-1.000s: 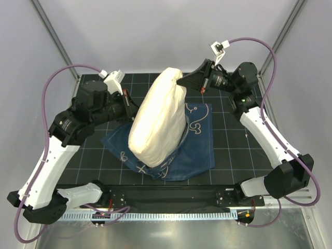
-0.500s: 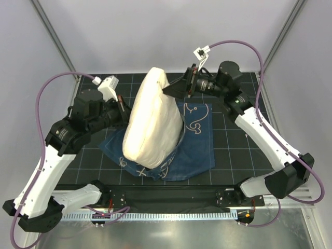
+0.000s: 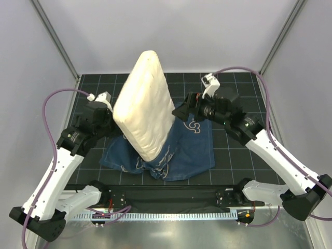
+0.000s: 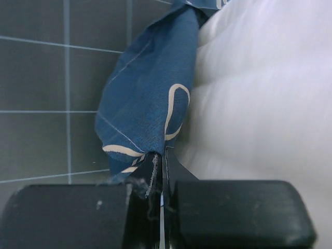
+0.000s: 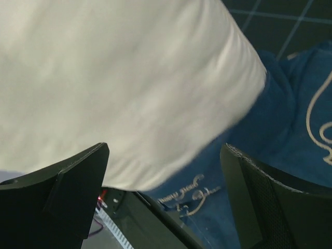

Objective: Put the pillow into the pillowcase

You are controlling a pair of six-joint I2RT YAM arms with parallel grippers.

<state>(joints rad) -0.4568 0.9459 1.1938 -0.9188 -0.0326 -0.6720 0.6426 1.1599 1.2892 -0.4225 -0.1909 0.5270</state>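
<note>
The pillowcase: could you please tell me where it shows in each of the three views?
Top external: pillowcase lower centre, crumpled on the mat around the upright pillow's base.
Left wrist: centre-left, a blue fold pinched in the left tool.
Right wrist: right and bottom, beneath the pillow.
Shared landmark: the cream pillow, beside the blue cloth in every view.

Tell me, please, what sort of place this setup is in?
Most likely a robotics lab test cell: a black gridded mat, plain grey walls with metal corner posts, and the left arm and right arm bolted at the near edge.
</note>
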